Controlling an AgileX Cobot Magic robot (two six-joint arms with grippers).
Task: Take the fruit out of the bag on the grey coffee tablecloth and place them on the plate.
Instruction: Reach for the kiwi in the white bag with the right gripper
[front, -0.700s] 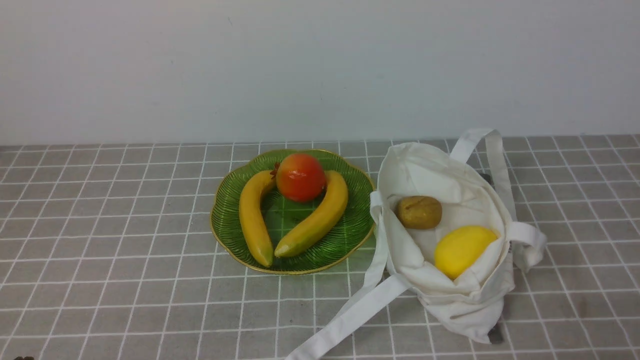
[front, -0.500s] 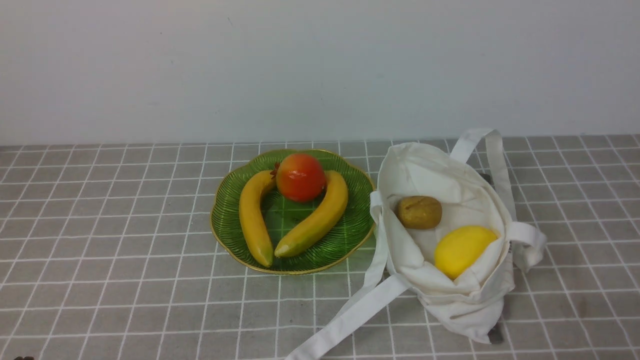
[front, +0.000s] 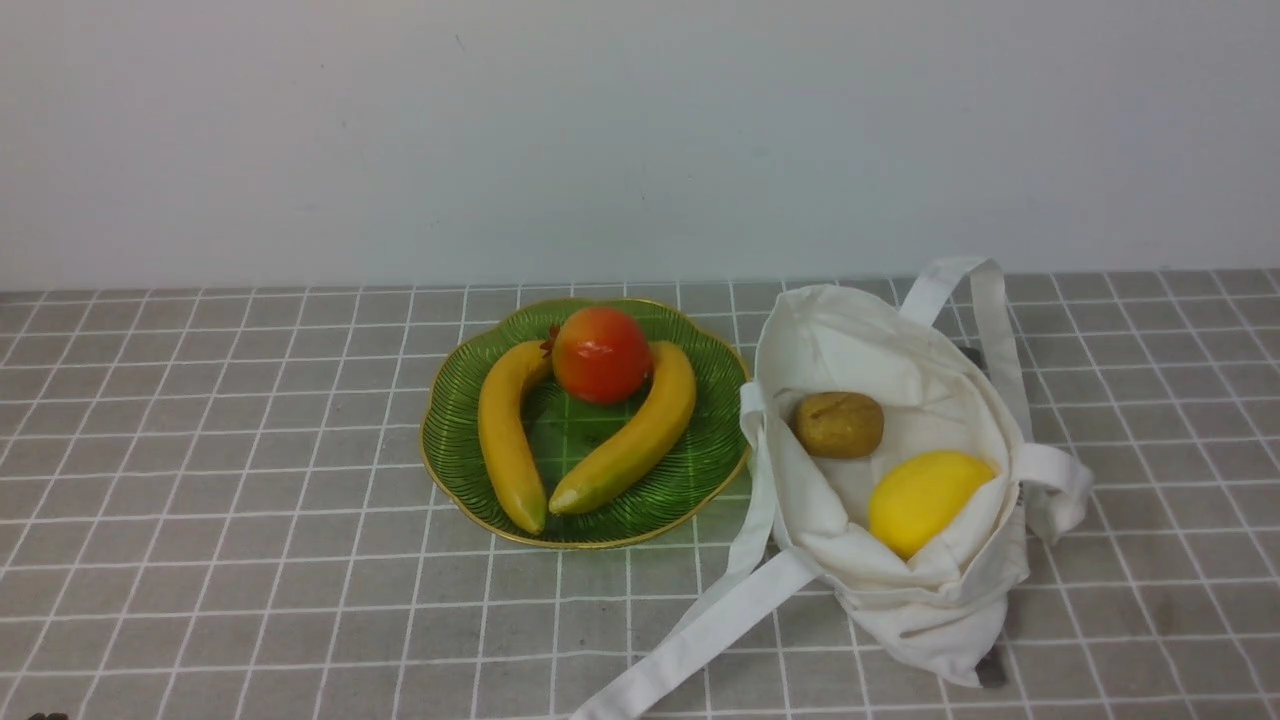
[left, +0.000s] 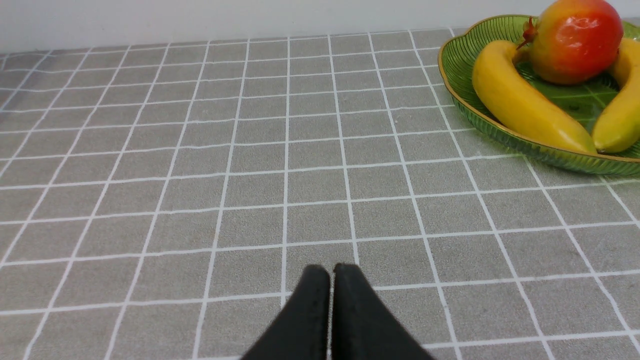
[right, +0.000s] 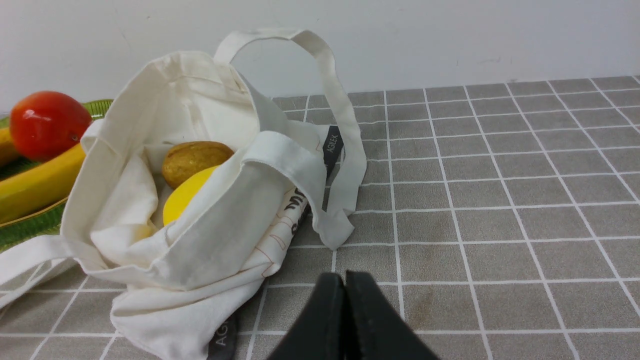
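An off-white bag (front: 900, 570) (right: 215, 250) lies open on the grey coffee tablecloth (front: 250, 560), right of the plate. Inside it rest the fruit: an olive-brown kiwi (front: 838, 424) (right: 195, 160) and, nearer me, a yellow lemon (front: 925, 500) (right: 187, 197) partly covered by the bag's edge. The green plate (front: 690, 480) (left: 455, 75) sits mid-table. My left gripper (left: 331, 270) is shut and empty, low over bare cloth left of the plate. My right gripper (right: 345, 277) is shut and empty, just off the bag's near right side. Neither gripper appears in the front view.
On the plate lie two bananas (front: 505, 440) (front: 630, 440) and a round red-orange fruit (front: 601, 354). The bag's long straps (front: 700, 630) (front: 985, 310) trail over the cloth toward the front and the back. A white wall (front: 640, 140) bounds the far edge.
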